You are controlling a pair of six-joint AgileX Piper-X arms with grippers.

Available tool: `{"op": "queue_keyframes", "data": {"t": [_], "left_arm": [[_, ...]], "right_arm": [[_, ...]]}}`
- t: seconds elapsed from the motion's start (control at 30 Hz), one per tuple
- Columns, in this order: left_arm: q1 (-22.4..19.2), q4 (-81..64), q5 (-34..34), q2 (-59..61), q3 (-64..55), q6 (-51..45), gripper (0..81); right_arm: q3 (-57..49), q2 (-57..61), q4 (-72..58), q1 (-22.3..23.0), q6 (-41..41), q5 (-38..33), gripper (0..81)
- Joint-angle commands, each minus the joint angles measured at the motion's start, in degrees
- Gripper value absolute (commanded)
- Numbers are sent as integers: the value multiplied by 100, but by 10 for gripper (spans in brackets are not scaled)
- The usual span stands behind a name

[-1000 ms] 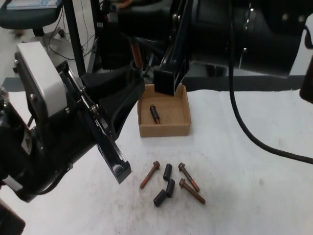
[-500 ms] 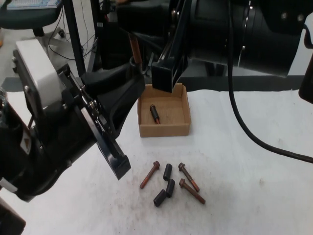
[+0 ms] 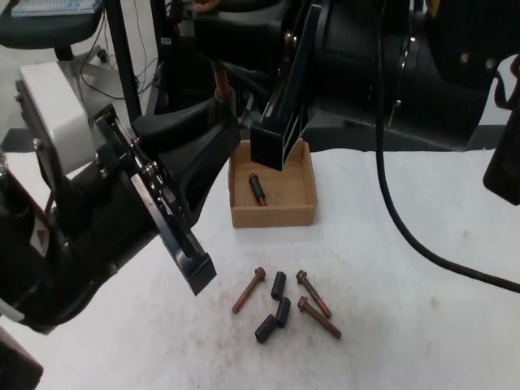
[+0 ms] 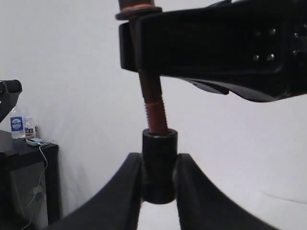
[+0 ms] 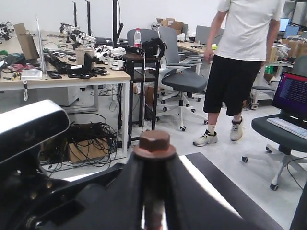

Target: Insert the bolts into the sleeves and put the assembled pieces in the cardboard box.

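Observation:
My left gripper (image 4: 158,165) is shut on a black sleeve (image 4: 159,168), held upright above the bench. My right gripper (image 5: 152,165) is shut on a copper bolt (image 4: 152,103), gripping it just under the head (image 5: 152,143). The bolt points down, and its threaded tip sits at the mouth of the sleeve. In the high view the two meet at the bolt (image 3: 220,85), above and left of the cardboard box (image 3: 272,216). One assembled piece (image 3: 257,188) lies in the box.
In front of the box, three loose bolts (image 3: 249,290) (image 3: 313,293) (image 3: 318,317) and three black sleeves (image 3: 278,284) (image 3: 282,311) (image 3: 264,328) lie clustered on the white bench (image 3: 422,325). A black cable (image 3: 398,211) runs across the right side. A person stands in the room behind.
Both arms have shifted slightly while keeping their hold. The left arm's near parts have edged up and left, and the right arm has tilted a little. The parts on the bench have not moved.

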Motion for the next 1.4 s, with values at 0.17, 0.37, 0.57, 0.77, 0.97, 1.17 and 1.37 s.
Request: {"op": "queue_keyframes", "data": {"t": [0.17, 0.37, 0.57, 0.77, 0.97, 1.17, 1.37], "left_arm": [[-12, -697, -711, -39, -68, -429, 0], [-12, -1271, -1267, -39, -79, -681, 0], [-12, -1022, -1267, -39, -79, -741, 0], [-12, -618, -1267, -39, -79, -714, 0], [-12, -618, -1267, -39, -79, -510, 0], [-12, -618, -1267, -39, -79, -446, 0], [99, 211, -1324, -39, -109, 157, 0]], "right_arm": [[24, 22, 23, -11, 46, 81, 8], [24, 22, -125, -42, 63, 81, 8], [24, 22, -129, -80, 37, 97, 8], [24, 22, -112, -79, 37, -269, 64], [24, 22, -112, -79, 37, -611, 367], [24, 22, -112, -92, 37, -561, 372], [24, -157, -112, -295, 37, 11, 372]]}}
